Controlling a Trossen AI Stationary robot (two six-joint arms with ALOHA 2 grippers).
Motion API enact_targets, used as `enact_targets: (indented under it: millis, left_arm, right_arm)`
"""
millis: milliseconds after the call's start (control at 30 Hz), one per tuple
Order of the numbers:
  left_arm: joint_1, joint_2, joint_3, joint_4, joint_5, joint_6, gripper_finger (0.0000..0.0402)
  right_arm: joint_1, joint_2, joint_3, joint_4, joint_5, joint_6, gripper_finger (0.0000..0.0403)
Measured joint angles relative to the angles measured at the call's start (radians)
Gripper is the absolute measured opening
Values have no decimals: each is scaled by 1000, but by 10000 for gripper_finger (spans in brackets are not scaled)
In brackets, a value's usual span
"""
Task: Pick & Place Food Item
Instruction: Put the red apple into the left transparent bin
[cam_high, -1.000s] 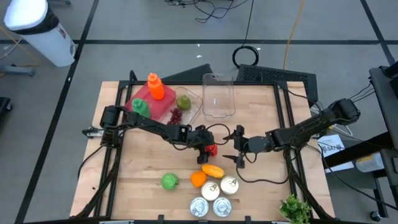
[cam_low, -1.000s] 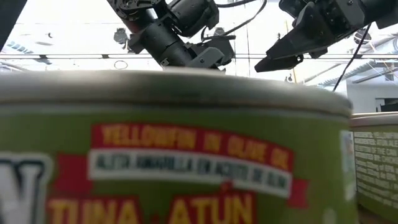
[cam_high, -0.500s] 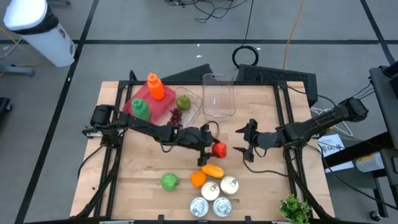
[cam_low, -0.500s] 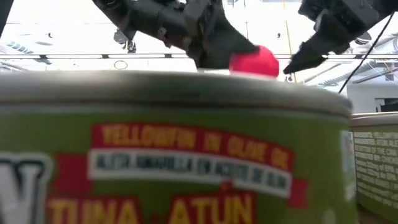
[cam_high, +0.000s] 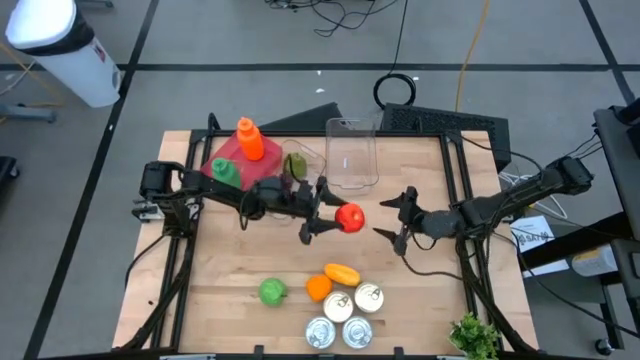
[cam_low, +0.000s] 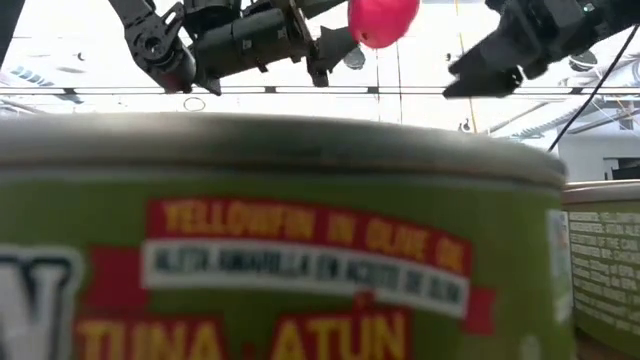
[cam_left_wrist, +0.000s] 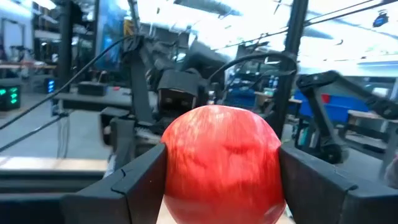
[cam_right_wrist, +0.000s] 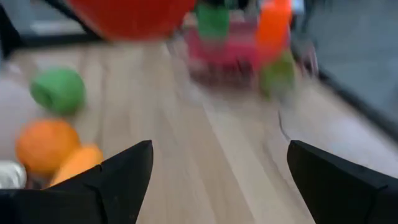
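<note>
A red apple sits between the fingers of my left gripper above the middle of the table, near the clear container. The left wrist view shows the apple filling the gap between both fingers. In the low view the apple hangs high above the cans. My right gripper is open, a short way to the apple's right, touching nothing. Its wrist view shows wide-apart fingers and the apple beyond them. My left gripper pinches the red apple between its two fingers, one finger on each side of the apple's widest part. The fingers come in roughly level from the table's left. The apple is lifted clear of the table.
A red tray at the far left holds an orange bottle and a green bottle; grapes and a pear are in a clear tray beside it. Near the front edge lie a green fruit, an orange, an orange pepper and several tuna cans. Greens lie at the front right.
My left gripper has risen from the table with the red apple nearly straight up; the apple is now lifted clear. My right gripper has drawn back toward the table's right edge and risen a little, staying open.
</note>
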Motion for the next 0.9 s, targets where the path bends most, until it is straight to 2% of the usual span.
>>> enact_targets:
  millis: [200, 267, 367, 433, 500, 700, 900]
  left_arm:
    - [-14, -2, 1, 20, 6, 10, 269]
    - [-19, -2, 1, 37, 3, 12, 269]
    - [-26, -2, 2, 47, 4, 21, 274]
    - [-26, -2, 2, 47, 5, 29, 277]
    - [-26, -2, 2, 47, 4, 30, 273]
    - [-27, -3, 2, 52, 12, 27, 268]
    - [-42, -6, 2, 60, 10, 34, 278]
  right_arm:
    - [-2, 109, -184, 756, -3, -207, 352]
    - [-10, 170, -230, 952, -14, -248, 352]
    - [-30, 264, -242, 1149, -150, -259, 352]
    - [-42, 329, -214, 1209, -244, -250, 352]
    - [-49, 384, -174, 1219, -290, -251, 352]
    - [-60, 521, -39, 1216, -288, -302, 352]
    - [-68, 561, 30, 1212, -293, -310, 352]
